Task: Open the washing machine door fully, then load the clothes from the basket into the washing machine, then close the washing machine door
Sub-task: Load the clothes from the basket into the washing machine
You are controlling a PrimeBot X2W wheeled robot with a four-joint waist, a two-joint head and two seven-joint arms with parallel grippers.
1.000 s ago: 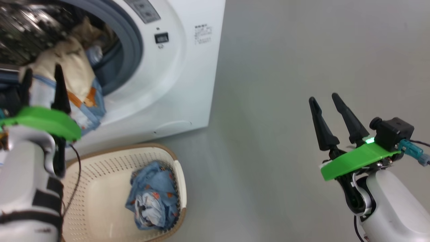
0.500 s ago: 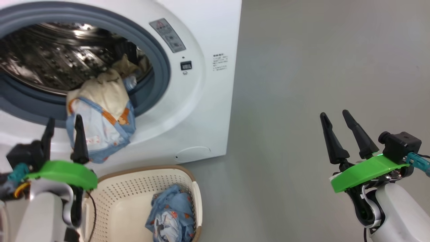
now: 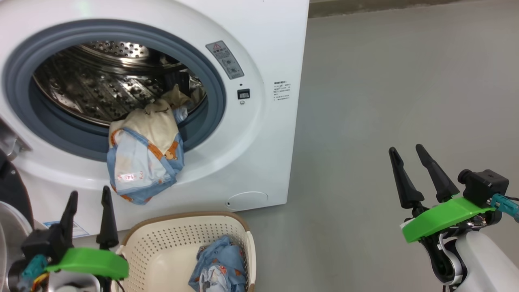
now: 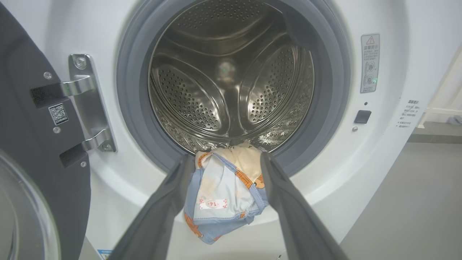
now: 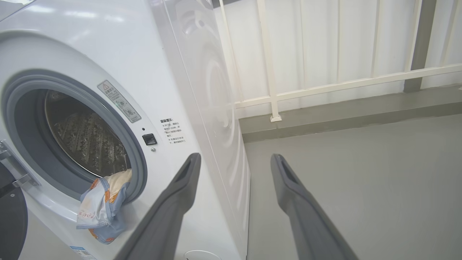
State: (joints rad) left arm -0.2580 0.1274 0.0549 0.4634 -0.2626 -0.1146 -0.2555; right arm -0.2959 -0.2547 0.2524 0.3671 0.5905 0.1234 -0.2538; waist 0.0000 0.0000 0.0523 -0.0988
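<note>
**A:** Head view first. Where does the job stand?

**B:** The washing machine (image 3: 263, 61) has its door (image 3: 12, 194) swung wide at the left, so the first step looks done. The cream garment (image 3: 142, 162) is only half loaded. Its top rests inside the drum (image 3: 101, 89), and the rest hangs out over the lower lip of the opening. The blue garment (image 3: 221, 267) lies in the right end of the basket (image 3: 162, 251), not yet loaded. The basket stands on the floor (image 3: 385, 81) just in front of the machine.

**A:** And the fingers?

**B:** The left fingers (image 3: 107, 215) stand spread and empty near the basket's left rim, below the hanging garment. The right fingers (image 3: 436, 174) are spread and empty too, over bare floor well to the right of the machine.

**A:** Left wrist view?

**B:** It looks straight into the drum. The cream garment shows between the two wide fingers, draped over the grey seal (image 4: 133, 108), with no grip on it that I can see. The door's dark rim and the hinge (image 4: 86, 104) sit at the left.

**A:** Right wrist view?

**B:** The wide fingers point past the machine's front corner at the floor and a white railing (image 5: 325, 83). The garment dangles from the opening.

**A:** What's left, then?

**B:** I'd judge it roughly a third done. The cream garment needs pushing fully in, the blue one needs loading, and then the door needs shutting.
</note>
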